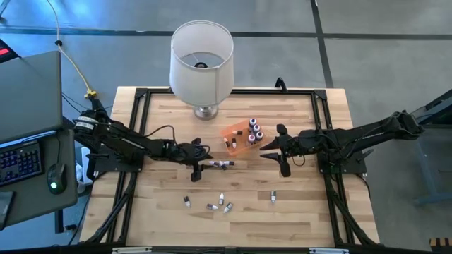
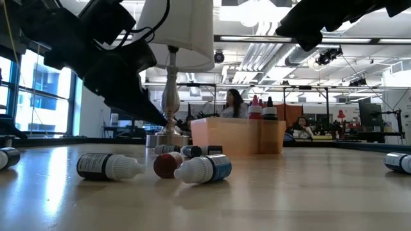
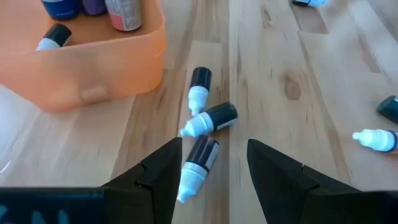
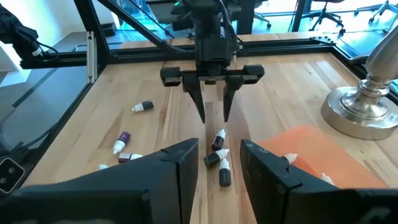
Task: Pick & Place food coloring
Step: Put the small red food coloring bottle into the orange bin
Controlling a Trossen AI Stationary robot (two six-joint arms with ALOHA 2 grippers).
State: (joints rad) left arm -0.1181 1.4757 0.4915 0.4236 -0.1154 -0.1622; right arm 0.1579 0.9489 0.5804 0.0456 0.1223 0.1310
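Observation:
Three food coloring bottles [image 3: 211,119] with dark bodies and white caps lie on their sides on the table beside the orange tray [image 1: 239,136]. My left gripper [image 3: 214,168] is open and hovers at this cluster; the nearest bottle [image 3: 198,163] lies with its cap between the fingers, untouched as far as I can see. More bottles stand upright in the tray [image 1: 254,130]. My right gripper [image 4: 217,165] is open, to the right of the tray, facing my left gripper [image 4: 213,115]. Several loose bottles [image 1: 220,203] lie nearer the table's near edge.
A big white lampshade [image 1: 202,60] on a metal base [image 4: 364,106] stands at the far edge, just behind the tray. One bottle [image 1: 273,196] lies apart on the right. A black frame [image 1: 138,106] runs around the tabletop. People show in the room beyond [image 2: 232,102].

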